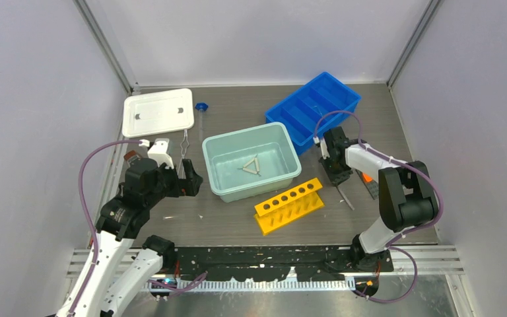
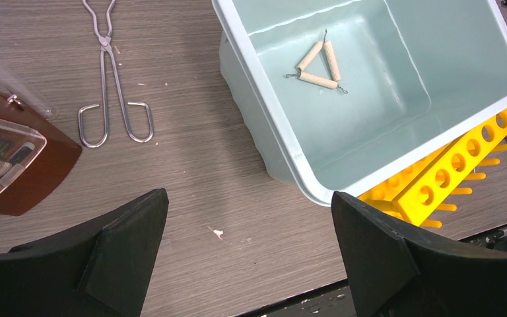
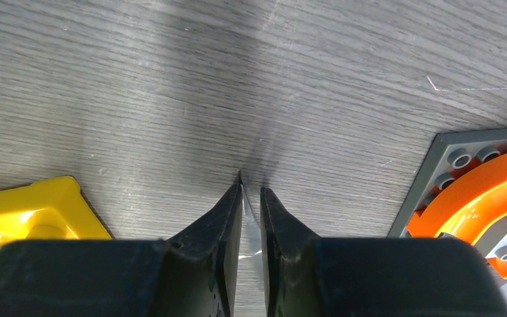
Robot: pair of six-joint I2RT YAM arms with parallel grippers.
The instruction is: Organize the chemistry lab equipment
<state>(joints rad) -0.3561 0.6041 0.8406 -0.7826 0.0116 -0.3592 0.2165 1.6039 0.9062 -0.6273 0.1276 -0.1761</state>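
Silvery tongs (image 1: 185, 148) lie on the table left of the pale teal tub (image 1: 219, 168); they also show in the left wrist view (image 2: 109, 86). A wire triangle (image 1: 252, 166) lies on the tub floor (image 2: 317, 66). A slim clear tube with a blue cap (image 1: 201, 106) lies by the white lid. My left gripper (image 1: 190, 181) is open and empty (image 2: 248, 198), above bare table at the tub's near left corner. My right gripper (image 1: 337, 177) points down at the table, right of the tub. Its jaws are part open around a thin silvery metal tool (image 3: 251, 221).
A blue divided tray (image 1: 313, 109) stands at the back right. A white lid (image 1: 158, 111) lies at the back left. A yellow tube rack (image 1: 289, 205) lies in front of the tub (image 2: 449, 178). A grey and orange brick plate (image 3: 482, 185) sits right of my right gripper.
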